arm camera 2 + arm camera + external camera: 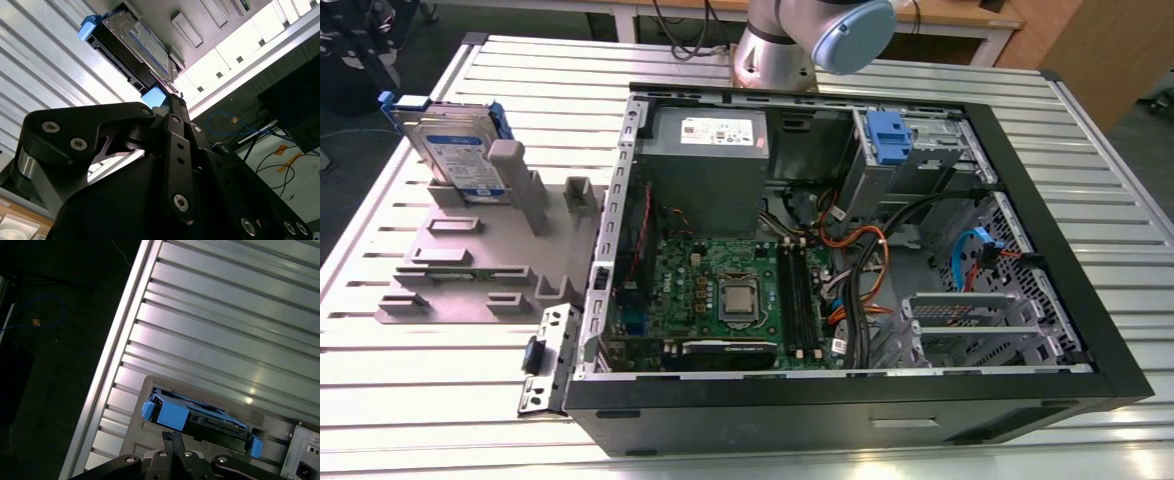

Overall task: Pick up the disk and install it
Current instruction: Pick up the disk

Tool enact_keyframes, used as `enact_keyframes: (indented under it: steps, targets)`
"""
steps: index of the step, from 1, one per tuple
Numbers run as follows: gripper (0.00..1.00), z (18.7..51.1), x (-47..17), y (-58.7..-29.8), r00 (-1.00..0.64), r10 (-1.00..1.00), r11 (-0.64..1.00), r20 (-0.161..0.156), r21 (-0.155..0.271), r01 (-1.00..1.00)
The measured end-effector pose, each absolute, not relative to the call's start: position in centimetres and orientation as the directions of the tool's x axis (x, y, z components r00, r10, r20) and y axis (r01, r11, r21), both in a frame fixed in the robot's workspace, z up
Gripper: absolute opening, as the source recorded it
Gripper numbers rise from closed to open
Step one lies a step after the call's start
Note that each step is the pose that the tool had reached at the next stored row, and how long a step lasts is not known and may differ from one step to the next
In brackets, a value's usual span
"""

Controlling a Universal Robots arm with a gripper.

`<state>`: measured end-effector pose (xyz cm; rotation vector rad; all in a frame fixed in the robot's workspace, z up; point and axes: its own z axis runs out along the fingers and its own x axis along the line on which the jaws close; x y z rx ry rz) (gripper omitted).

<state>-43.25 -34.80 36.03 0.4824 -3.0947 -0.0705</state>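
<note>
The disk, a silver drive with a white-and-blue label in a blue carrier, stands on edge in the grey holder on the exterior view's left. In both wrist views the disk lies just beyond my gripper's tips. My gripper hangs over the disk's blue end tab, apart from it. Its fingers are shut together with nothing between them.
An open computer case lies on the slatted metal table, to the right of the holder. Inside are a grey power-supply box, a motherboard, cables, and a drive bay with a blue bracket. The arm's base rises behind the case.
</note>
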Motion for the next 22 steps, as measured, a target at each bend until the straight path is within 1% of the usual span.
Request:
enact_keyframes:
  steps: [22]
  targets:
    - [0.11, 36.03, -43.25, -34.77, -0.946, -0.323, 0.945, 0.002, 0.046, -0.323]
